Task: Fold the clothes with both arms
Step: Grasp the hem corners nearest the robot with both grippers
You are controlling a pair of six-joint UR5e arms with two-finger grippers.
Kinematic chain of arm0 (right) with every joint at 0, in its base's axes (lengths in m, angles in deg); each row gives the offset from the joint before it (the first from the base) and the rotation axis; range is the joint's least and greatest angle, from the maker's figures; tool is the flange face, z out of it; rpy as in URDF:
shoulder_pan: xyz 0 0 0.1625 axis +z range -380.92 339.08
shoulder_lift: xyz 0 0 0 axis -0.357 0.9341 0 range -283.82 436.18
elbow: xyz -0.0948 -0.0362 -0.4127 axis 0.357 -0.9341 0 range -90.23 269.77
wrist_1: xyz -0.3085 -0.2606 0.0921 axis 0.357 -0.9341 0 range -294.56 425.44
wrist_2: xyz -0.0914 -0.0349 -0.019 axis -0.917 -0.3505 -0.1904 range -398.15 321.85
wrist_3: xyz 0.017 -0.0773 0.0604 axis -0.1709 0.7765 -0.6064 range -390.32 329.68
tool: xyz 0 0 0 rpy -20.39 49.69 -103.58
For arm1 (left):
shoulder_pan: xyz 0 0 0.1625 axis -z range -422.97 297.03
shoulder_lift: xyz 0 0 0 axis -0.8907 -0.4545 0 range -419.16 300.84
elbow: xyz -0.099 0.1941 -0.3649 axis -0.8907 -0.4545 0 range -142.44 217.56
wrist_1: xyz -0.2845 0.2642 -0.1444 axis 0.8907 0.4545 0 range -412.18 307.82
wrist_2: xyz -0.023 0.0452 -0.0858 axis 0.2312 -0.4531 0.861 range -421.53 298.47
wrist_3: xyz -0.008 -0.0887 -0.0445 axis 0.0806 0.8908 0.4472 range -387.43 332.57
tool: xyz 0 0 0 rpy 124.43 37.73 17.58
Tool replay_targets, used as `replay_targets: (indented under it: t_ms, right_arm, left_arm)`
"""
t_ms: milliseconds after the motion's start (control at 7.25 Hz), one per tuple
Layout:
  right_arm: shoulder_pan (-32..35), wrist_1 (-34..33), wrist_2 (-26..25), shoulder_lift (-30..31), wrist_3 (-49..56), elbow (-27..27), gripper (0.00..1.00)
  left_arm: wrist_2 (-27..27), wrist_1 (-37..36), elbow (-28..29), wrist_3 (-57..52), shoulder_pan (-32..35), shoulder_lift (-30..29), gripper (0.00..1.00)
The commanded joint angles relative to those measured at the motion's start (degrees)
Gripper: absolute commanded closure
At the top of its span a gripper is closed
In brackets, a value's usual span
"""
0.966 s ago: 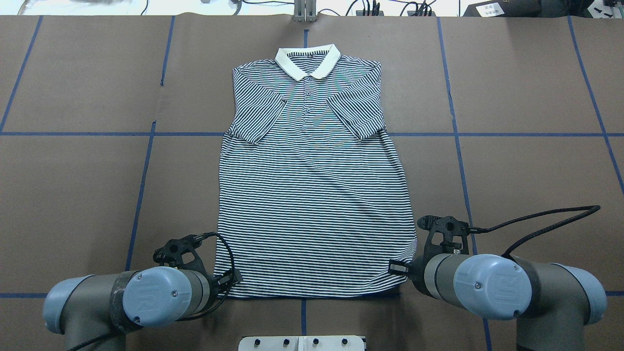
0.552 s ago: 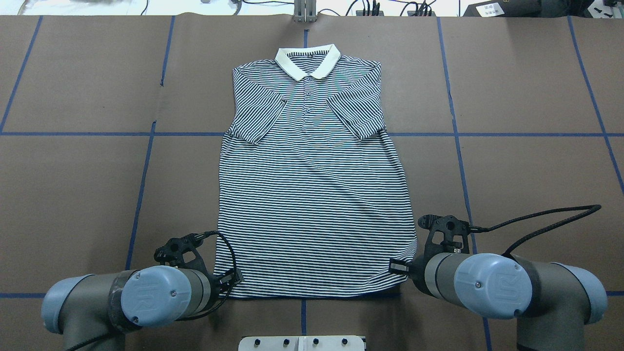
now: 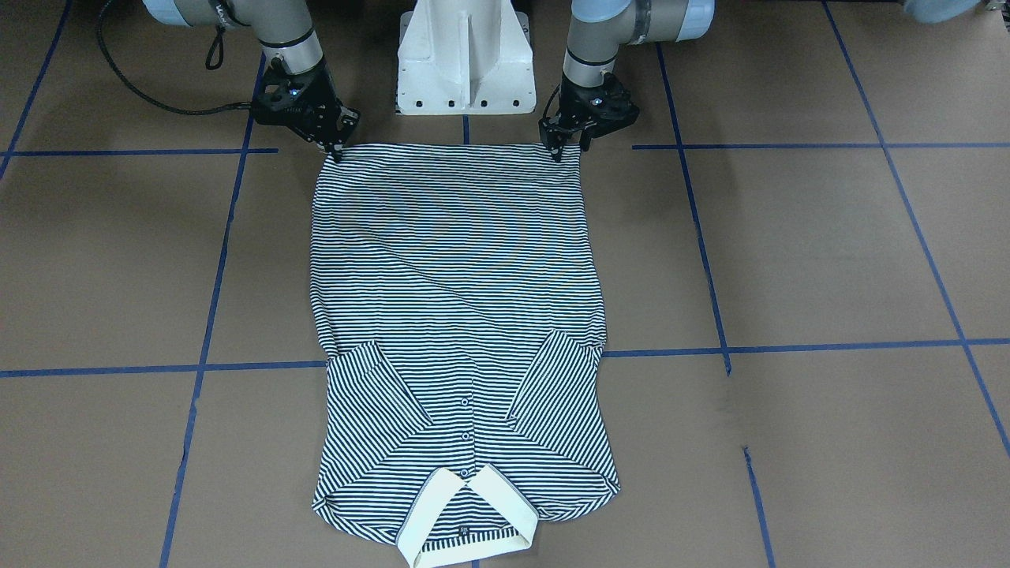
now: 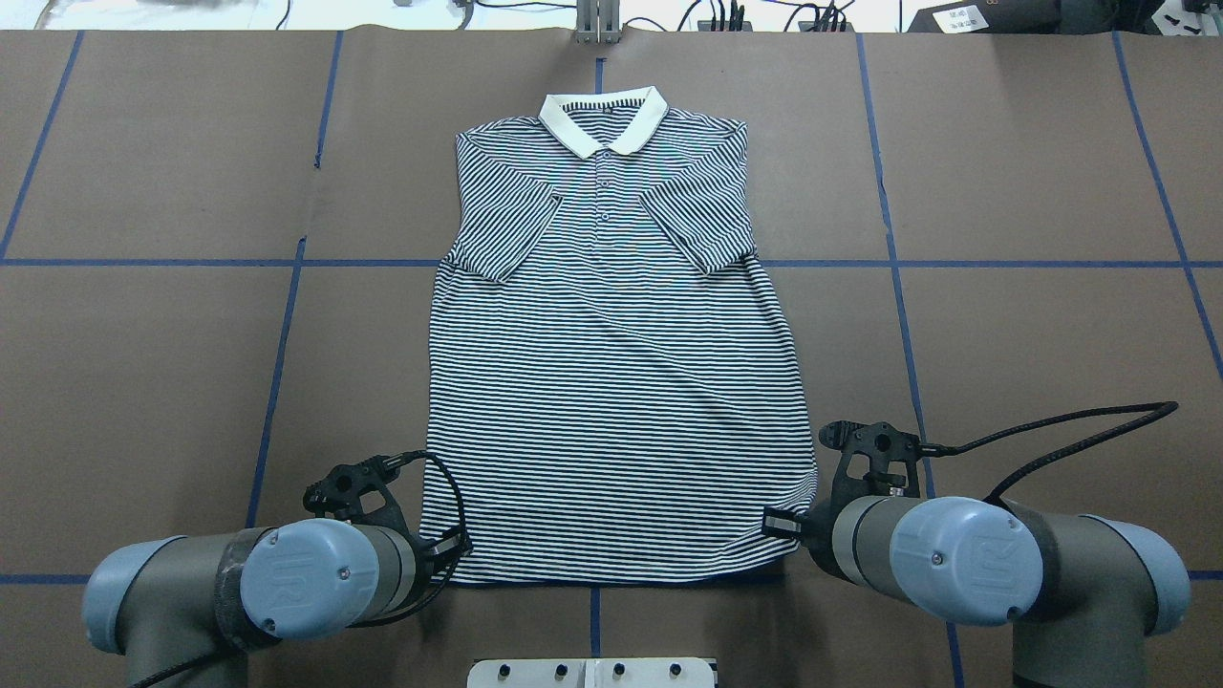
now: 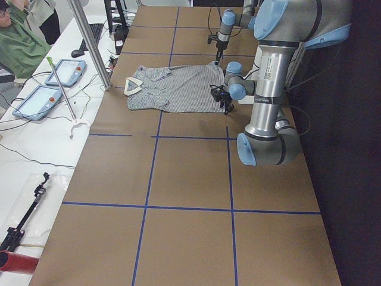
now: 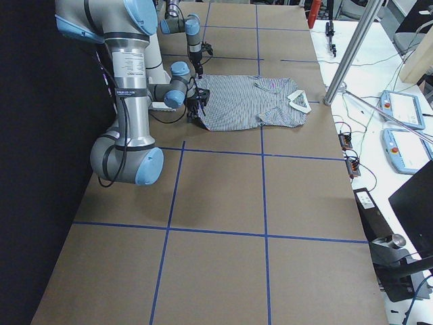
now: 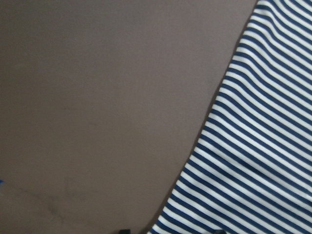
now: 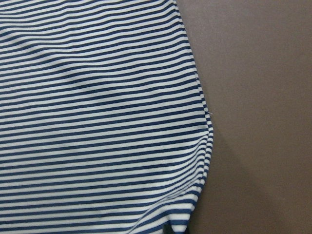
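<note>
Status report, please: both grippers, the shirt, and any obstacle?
Black left gripper and right gripper at hem corners, grip unclear. Navy-and-white striped polo shirt flat, sleeves folded in. No obstacle seen.

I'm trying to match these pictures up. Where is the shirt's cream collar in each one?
Front-facing: collar at bottom centre.
Overhead: top centre.
Left side: upper left, at the left end of the shirt.
Right side: upper right, at the shirt's right end.
Left wrist: not in it.
Right wrist: not in it.
Shared landmark: the striped shirt, seen in every view.
</note>
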Motion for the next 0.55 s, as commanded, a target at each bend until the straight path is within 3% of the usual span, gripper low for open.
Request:
replay_targets:
  t_ms: [0,414]
  right_arm:
    - [0.0,0.0,0.0,0.0,0.0,0.0,1.0]
    - [0.0,0.0,0.0,0.0,0.0,0.1,1.0]
  left_arm:
    - [0.1,-2.6,-1.8,-0.1,-0.1,-0.2,0.99]
    - [0.3,-3.1,-2.5,-0.1,-0.1,-0.4,1.0]
